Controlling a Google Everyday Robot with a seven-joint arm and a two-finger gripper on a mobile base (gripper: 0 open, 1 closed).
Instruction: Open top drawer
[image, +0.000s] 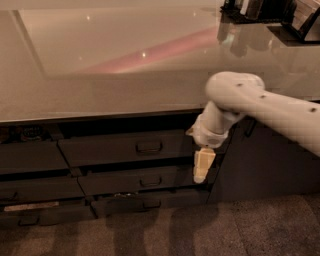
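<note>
One handle matters here — the small loop (149, 146) at the centre of the top drawer (110, 149), which appears shut just beneath the countertop (100, 95). The gripper (203, 166) hangs pointing down off the drawer's right end, fully open and holding nothing. Recommended: keep it spread, shift left, level with the loop — hook squarely, then pull straight outward.

The cream gripper (201, 171) is hanging just beside the dark grey top drawer (110, 150); the glossy beige desk (100, 100) is reflecting pink.
</note>
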